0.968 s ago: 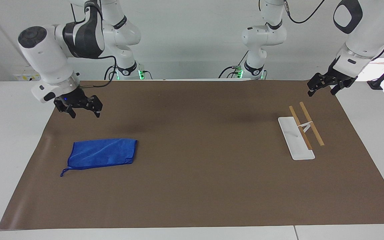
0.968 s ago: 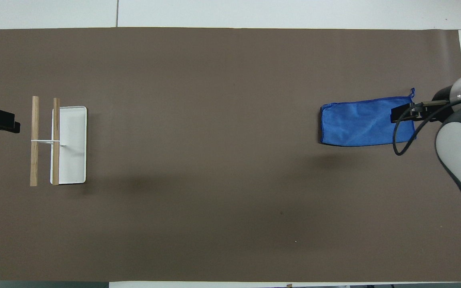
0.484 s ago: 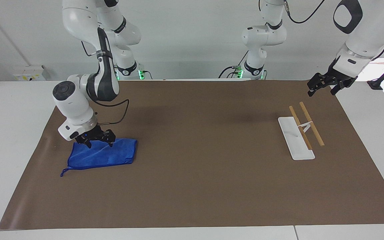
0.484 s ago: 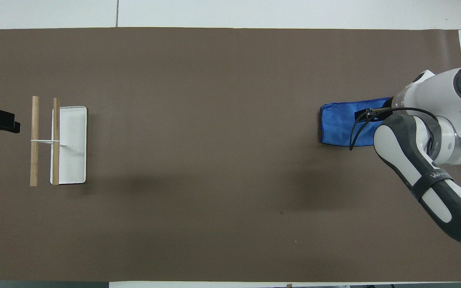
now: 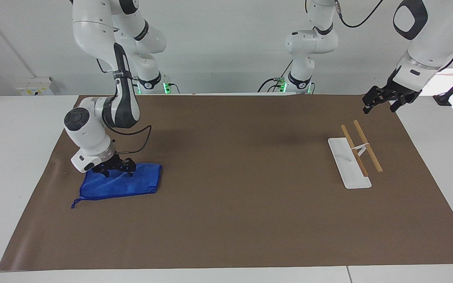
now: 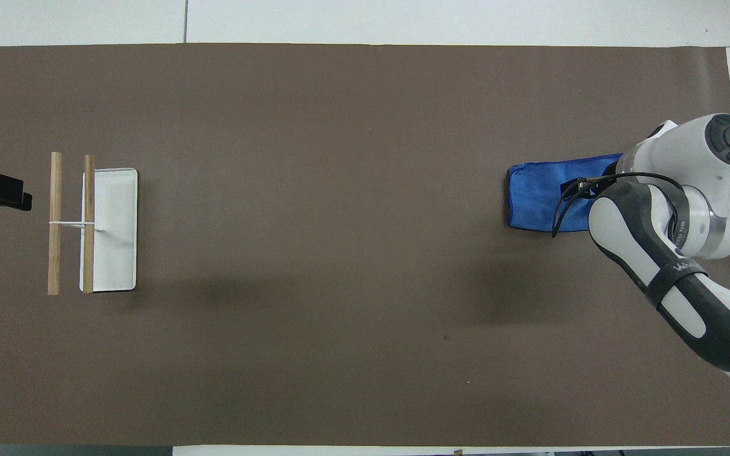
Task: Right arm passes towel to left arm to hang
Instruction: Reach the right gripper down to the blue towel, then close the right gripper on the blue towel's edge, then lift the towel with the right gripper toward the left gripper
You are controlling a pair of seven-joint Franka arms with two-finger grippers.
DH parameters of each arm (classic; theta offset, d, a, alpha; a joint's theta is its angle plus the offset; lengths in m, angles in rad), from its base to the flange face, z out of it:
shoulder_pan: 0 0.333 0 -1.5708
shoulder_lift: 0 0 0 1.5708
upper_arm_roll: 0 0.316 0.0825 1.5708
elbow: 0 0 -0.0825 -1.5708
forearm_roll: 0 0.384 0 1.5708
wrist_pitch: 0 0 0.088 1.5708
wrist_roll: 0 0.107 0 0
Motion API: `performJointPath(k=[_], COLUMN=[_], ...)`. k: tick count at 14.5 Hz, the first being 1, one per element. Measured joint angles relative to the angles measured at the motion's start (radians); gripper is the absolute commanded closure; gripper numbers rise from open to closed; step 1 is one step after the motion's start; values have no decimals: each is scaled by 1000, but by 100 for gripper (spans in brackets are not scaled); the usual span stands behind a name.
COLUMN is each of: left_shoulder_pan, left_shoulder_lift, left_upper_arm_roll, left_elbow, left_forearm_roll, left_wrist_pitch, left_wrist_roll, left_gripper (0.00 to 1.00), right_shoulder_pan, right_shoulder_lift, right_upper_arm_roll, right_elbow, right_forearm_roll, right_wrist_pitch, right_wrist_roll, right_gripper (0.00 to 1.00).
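A brown mat (image 5: 234,204) covers most of a white table (image 5: 10,165), with a pale wall above the arm bases. The folded blue towel (image 5: 132,184) lies flat toward the right arm's end. The right gripper (image 5: 113,169) is down over the middle of the towel, its jaws spread wide and gripping nothing. The left gripper (image 5: 383,101) waits in the air over the mat's left side, jaws open and empty, near a white-based rack (image 5: 346,165) with two wooden rails. Only the facing view shows the right gripper's fingers; from overhead the right arm (image 6: 669,253) hides them and part of the towel (image 6: 536,196).
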Motion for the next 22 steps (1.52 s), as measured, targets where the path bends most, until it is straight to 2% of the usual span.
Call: performJointPath(k=[3,9,10,11,12,14,15,19,22], left_shoulder_pan=[0,0,0,0,0,0,0,0,0], left_shoulder_lift=[0,0,0,0,0,0,0,0,0], left_upper_arm_roll=[0,0,0,0,0,0,0,0,0], left_elbow=[0,0,0,0,0,0,0,0,0], left_forearm_roll=[0,0,0,0,0,0,0,0,0], left_wrist_pitch=[0,0,0,0,0,0,0,0,0], left_wrist_roll=[0,0,0,0,0,0,0,0,0], left_gripper=[0,0,0,0,0,0,0,0,0], right_shoulder_pan=[0,1,1,1,1,2,2,7,14], right_shoulder_lift=[3,12,15,19,23,27,27,26,26], right_upper_arm_roll=[0,0,0,0,0,1,1,2,3], right_elbow=[-2,-2,-2,-2,-2,-2,-2,8,51], right_forearm_roll=[0,0,0,0,0,0,0,0,0], right_wrist_pitch=[0,1,3,4,6,8,8,-1,-74], right_wrist_roll=[0,0,0,0,0,0,0,-1,-1], right_gripper=[17,19,25,34,49,90,100,100,100])
